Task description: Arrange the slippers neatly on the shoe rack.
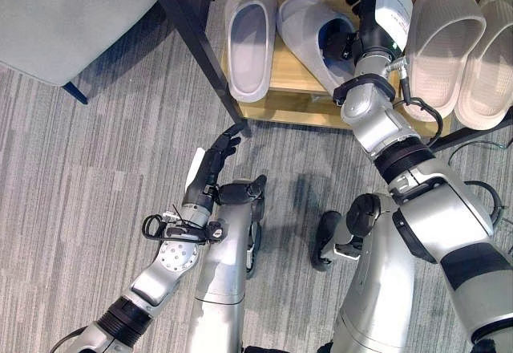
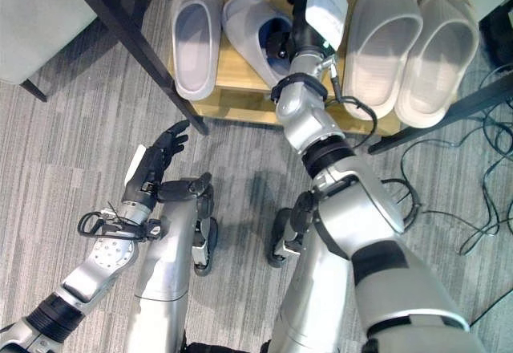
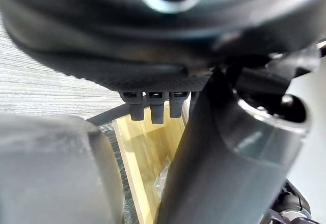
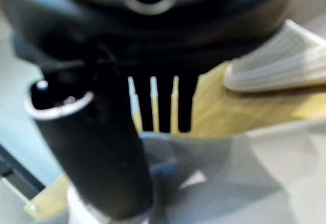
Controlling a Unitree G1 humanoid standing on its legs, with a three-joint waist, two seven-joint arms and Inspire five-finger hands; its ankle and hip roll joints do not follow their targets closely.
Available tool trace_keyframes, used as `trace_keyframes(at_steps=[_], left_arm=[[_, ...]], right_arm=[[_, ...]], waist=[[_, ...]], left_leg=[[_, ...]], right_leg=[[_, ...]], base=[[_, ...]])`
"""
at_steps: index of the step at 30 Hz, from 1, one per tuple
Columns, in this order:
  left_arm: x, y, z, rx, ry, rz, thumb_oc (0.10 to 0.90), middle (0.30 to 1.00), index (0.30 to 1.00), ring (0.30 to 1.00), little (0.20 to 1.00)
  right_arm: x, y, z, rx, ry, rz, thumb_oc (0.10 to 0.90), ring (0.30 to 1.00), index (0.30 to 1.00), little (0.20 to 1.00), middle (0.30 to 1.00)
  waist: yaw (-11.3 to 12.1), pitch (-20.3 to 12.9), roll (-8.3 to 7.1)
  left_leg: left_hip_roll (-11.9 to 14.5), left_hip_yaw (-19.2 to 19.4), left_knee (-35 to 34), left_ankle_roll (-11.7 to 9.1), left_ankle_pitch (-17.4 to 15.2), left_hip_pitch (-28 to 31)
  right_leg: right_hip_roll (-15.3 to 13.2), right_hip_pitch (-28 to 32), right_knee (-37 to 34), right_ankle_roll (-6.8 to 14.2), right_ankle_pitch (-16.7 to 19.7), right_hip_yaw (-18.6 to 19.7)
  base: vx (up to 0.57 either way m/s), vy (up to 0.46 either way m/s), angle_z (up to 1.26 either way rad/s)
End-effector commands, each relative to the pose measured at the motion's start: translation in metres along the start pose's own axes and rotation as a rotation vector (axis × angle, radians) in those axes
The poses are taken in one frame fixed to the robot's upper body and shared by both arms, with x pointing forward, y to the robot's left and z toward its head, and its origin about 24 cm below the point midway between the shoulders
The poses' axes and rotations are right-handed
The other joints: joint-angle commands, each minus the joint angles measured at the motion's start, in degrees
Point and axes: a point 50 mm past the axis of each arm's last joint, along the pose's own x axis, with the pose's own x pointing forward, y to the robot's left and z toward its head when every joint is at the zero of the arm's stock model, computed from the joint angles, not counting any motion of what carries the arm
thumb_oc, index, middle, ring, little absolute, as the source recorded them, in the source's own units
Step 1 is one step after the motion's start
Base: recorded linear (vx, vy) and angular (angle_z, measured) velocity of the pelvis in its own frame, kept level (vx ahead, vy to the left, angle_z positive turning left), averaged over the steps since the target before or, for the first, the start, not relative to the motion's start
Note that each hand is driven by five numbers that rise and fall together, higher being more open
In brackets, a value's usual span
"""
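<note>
Tilted grey slipper (image 1: 309, 36) gripped on the shoe rack (image 1: 292, 76).
It is clasped by the right hand (image 1: 361, 0) near the rack's middle; the left hand (image 1: 215, 160), fingers relaxed, is held empty over the floor (image 1: 80, 168).

No readable text, label, number or sign appears on anything here.

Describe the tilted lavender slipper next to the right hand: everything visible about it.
The tilted lavender slipper is a soft-looking, foam-like slide with a closed strap and a dark blue inside at its opening. It lies on the wooden shoe rack, angled with its heel toward the rack's front edge, unlike the straight lavender slipper beside it. The right hand is at its opening end, apparently in contact; whether the fingers grip it cannot be told.
</note>
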Motion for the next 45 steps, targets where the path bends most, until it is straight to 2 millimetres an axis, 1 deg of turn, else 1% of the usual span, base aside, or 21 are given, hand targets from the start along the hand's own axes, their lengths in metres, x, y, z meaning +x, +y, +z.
trace_keyframes(at_steps=[1, 6, 9, 11, 13, 14, 15, 16, 21, 23, 33, 34, 37, 40, 43, 45], left_arm=[[-0.002, -0.010, 0.041, -0.078, -0.227, -0.047, 0.800, 0.900, 0.900, 0.900, 0.900], [-0.002, -0.009, 0.038, -0.075, -0.216, -0.043, 0.800, 0.900, 0.900, 0.900, 0.900], [-0.003, -0.008, 0.035, -0.072, -0.197, -0.035, 0.800, 0.900, 0.900, 0.900, 0.900], [-0.004, -0.006, 0.033, -0.065, -0.180, -0.028, 0.800, 0.900, 0.900, 0.900, 0.900], [-0.005, -0.003, 0.031, -0.064, -0.169, -0.019, 0.800, 0.900, 0.900, 0.900, 0.900], [-0.007, -0.001, 0.028, -0.059, -0.154, -0.012, 0.800, 0.900, 0.900, 0.900, 0.900], [-0.008, 0.000, 0.026, -0.054, -0.141, -0.009, 0.800, 0.900, 0.900, 0.900, 0.900], [-0.010, 0.001, 0.022, -0.048, -0.116, -0.009, 0.800, 0.900, 0.900, 0.900, 0.900], [-0.014, 0.003, 0.017, -0.048, -0.087, -0.007, 0.800, 0.900, 0.900, 0.900, 0.900], [-0.017, 0.005, 0.015, -0.038, -0.070, -0.007, 0.800, 0.900, 0.900, 0.900, 0.900], [-0.016, 0.002, 0.014, -0.033, -0.065, -0.024, 0.800, 0.900, 0.900, 0.900, 0.900], [-0.015, 0.000, 0.014, -0.033, -0.067, -0.029, 0.800, 0.900, 0.900, 0.900, 0.900], [-0.014, -0.001, 0.015, -0.035, -0.074, -0.032, 0.800, 0.900, 0.900, 0.900, 0.900], [-0.012, -0.002, 0.016, -0.037, -0.085, -0.035, 0.800, 0.900, 0.900, 0.900, 0.900], [-0.010, -0.001, 0.017, -0.027, -0.091, -0.032, 0.800, 0.900, 0.900, 0.900, 0.900], [-0.009, 0.000, 0.016, -0.021, -0.088, -0.029, 0.800, 0.900, 0.900, 0.900, 0.900]], right_arm=[[0.018, -0.037, 0.097, 0.098, -0.334, -0.169, 0.800, 0.900, 0.900, 0.900, 0.900], [0.013, -0.046, 0.102, 0.123, -0.394, -0.201, 0.800, 0.900, 0.900, 0.900, 0.900], [0.008, -0.051, 0.105, 0.193, -0.412, -0.212, 0.800, 0.900, 0.900, 0.900, 0.900], [0.002, -0.050, 0.100, 0.257, -0.402, -0.197, 0.800, 0.900, 0.900, 0.900, 0.900], [-0.005, -0.045, 0.095, 0.346, -0.381, -0.159, 0.800, 0.900, 0.900, 0.900, 0.900], [-0.005, -0.045, 0.090, 0.367, -0.366, -0.141, 0.800, 0.900, 0.900, 0.900, 0.900], [-0.004, -0.047, 0.090, 0.380, -0.367, -0.141, 0.800, 0.900, 0.900, 0.900, 0.900], [-0.004, -0.046, 0.085, 0.364, -0.362, -0.114, 0.800, 0.900, 0.900, 0.900, 0.900], [-0.006, -0.043, 0.081, 0.353, -0.365, -0.076, 0.800, 0.900, 0.900, 0.900, 0.900], [-0.008, -0.042, 0.078, 0.339, -0.369, -0.058, 0.800, 0.900, 0.900, 0.900, 0.900], [-0.013, -0.036, 0.079, 0.408, -0.361, -0.019, 0.800, 0.900, 0.900, 0.900, 0.900], [-0.014, -0.032, 0.081, 0.441, -0.346, -0.015, 0.800, 0.900, 0.900, 0.900, 0.900], [-0.014, -0.027, 0.084, 0.468, -0.328, -0.007, 0.800, 0.900, 0.900, 0.900, 0.900], [-0.015, -0.012, 0.092, 0.490, -0.293, 0.033, 0.800, 0.900, 0.900, 0.900, 0.900], [-0.018, 0.006, 0.104, 0.477, -0.283, 0.125, 0.800, 0.900, 0.900, 0.900, 0.900], [-0.018, 0.009, 0.107, 0.471, -0.290, 0.146, 0.800, 0.900, 0.900, 0.900, 0.900]], waist=[[3.16, -2.06, -0.60], [2.36, -2.06, -0.80], [1.81, -2.06, -0.83], [1.45, -2.06, -1.01], [1.12, -2.06, -1.15], [0.97, -2.06, -1.22], [0.88, -2.06, -1.11], [0.88, -2.06, -1.07], [0.72, -2.06, -0.96], [0.55, -2.06, -0.64], [0.46, -2.06, -0.21], [0.46, -2.06, -0.03], [0.68, -2.06, 0.24], [1.23, -2.06, 0.63], [1.71, -2.06, 0.50], [1.57, -2.06, 0.33]], left_leg=[[-0.07, -0.90, 1.75, 1.09, -1.43, -4.73], [-0.06, -1.05, 2.13, 0.93, -1.24, -4.73], [-0.12, -1.30, 2.50, 0.92, -1.02, -4.73], [-0.11, -1.42, 2.60, 0.95, -0.83, -4.73], [-0.04, -1.28, 2.71, 0.98, -0.78, -4.73], [-0.09, -1.38, 2.85, 0.98, -0.71, -4.73], [-0.09, -1.53, 2.95, 0.96, -0.62, -4.73], [-0.10, -1.80, 2.90, 0.91, -0.53, -4.73], [0.06, -2.17, 3.16, 0.84, -0.47, -4.73], [0.01, -2.23, 3.43, 0.92, -0.52, -4.73], [-0.01, -2.66, 3.51, 0.91, -0.73, -4.73], [-0.17, -2.82, 3.60, 0.94, -0.78, -4.73], [-0.22, -2.87, 3.74, 0.92, -0.90, -4.73], [-0.27, -3.00, 3.81, 0.88, -0.98, -4.73], [-0.20, -3.28, 3.81, 0.88, -1.12, -4.73], [-0.21, -3.26, 3.73, 0.83, -1.15, -4.73]], right_leg=[[-1.46, 5.82, 12.31, -3.29, -9.07, 1.56], [-1.21, 5.82, 12.65, -3.47, -9.35, 1.56], [-0.93, 5.82, 12.84, -3.71, -9.57, 1.30], [-0.75, 5.82, 12.92, -3.92, -9.63, 1.04], [-0.59, 5.82, 12.65, -3.97, -9.48, 0.88], [-0.54, 5.82, 12.62, -4.05, -9.47, 0.72], [-0.58, 5.82, 12.61, -4.09, -9.47, 0.55], [-0.68, 5.82, 12.54, -4.16, -9.52, 0.39], [-0.69, 5.82, 12.58, -4.19, -9.76, 0.13], [-0.47, 5.82, 12.54, -4.10, -9.75, -0.18], [-0.27, 5.82, 12.21, -4.11, -9.96, -0.86], [-0.32, 5.82, 12.29, -4.05, -10.04, -0.87], [-0.41, 5.82, 12.35, -4.08, -10.09, -0.92], [-0.50, 5.82, 12.46, -4.11, -10.09, -1.07], [-0.48, 5.82, 12.71, -4.16, -10.07, -0.83], [-0.53, 5.82, 12.74, -4.18, -10.09, -0.72]], base=[[0.00, 0.000, 0.00], [0.00, 0.000, 0.00], [0.00, 0.000, 0.00], [0.00, 0.000, 0.00], [-0.02, -0.002, -0.01], [-0.04, -0.010, -0.03], [-0.05, -0.017, -0.06], [-0.03, -0.012, -0.06], [-0.01, 0.004, -0.09], [-0.01, 0.002, -0.03], [0.00, 0.000, 0.00], [0.01, 0.007, -0.03], [0.00, 0.000, 0.00], [0.00, 0.005, -0.02], [0.01, 0.004, -0.05], [0.00, -0.001, -0.02]])
